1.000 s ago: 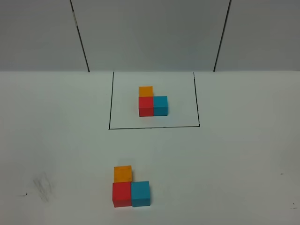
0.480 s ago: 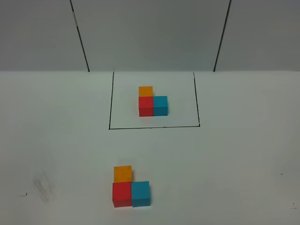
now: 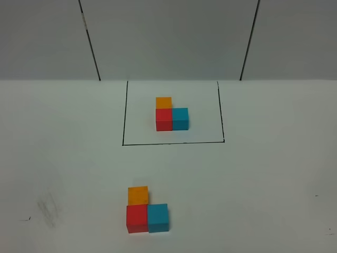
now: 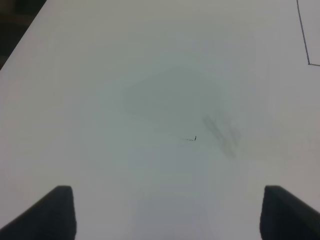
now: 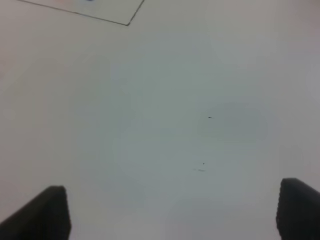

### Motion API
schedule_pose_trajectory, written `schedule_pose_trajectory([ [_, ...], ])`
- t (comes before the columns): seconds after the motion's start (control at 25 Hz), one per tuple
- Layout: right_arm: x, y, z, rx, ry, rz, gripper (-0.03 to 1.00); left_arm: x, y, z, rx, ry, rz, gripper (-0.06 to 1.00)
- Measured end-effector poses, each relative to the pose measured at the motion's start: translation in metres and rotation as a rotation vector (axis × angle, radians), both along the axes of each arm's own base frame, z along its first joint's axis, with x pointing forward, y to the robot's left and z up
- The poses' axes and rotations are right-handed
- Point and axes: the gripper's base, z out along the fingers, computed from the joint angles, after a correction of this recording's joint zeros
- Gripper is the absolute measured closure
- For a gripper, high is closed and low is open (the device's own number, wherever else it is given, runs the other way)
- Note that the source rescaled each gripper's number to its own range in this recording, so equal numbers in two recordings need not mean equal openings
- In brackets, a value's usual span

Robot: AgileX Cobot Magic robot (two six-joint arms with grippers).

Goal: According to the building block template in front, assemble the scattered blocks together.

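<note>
- The white table [image 3: 274, 174] fills most of the high view, with a grey wall [image 3: 168, 37] behind it crossed by two dark slanted lines.
- A thin black frame [image 3: 172, 143] is drawn on the table toward the far side, open at its far edge in this view. One corner of it also shows at the edge of each wrist view.
- Inside that frame sits the building block template [image 3: 171, 117]: a red cube with a blue cube touching its right side and an orange cube touching its far side, making an L.
- Near the front edge of the table, well apart from the frame, stand the scattered blocks [image 3: 146, 212], already joined in an L.
- In that near group the red block [image 3: 137, 218] is touched on its right by the blue block [image 3: 158, 217], and the orange block [image 3: 138, 195] sits against the red one's far side.
- The left gripper [image 4: 167, 212] hangs over bare table with its two dark fingers [image 4: 57, 210] spread wide and nothing between them.
- The right gripper [image 5: 172, 212] is likewise spread over bare table, empty, its fingers at the two sides of its wrist view.
- A faint grey smudge [image 3: 48, 208] and a small dark mark [image 3: 25, 219] lie on the table left of the near blocks.
</note>
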Motion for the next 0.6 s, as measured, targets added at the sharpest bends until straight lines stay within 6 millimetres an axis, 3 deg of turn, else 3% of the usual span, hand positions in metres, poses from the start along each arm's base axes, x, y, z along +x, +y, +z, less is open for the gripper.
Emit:
schedule_pose_trajectory([
  [0.28, -0.0009, 0.0003, 0.0, 0.0, 0.0, -0.172, 0.26, 0.0, 0.0, 0.0, 0.0, 0.0, 0.0, -0.06],
  [0.6, -0.0012, 0.0004, 0.0, 0.0, 0.0, -0.239, 0.26, 0.0, 0.0, 0.0, 0.0, 0.0, 0.0, -0.06],
])
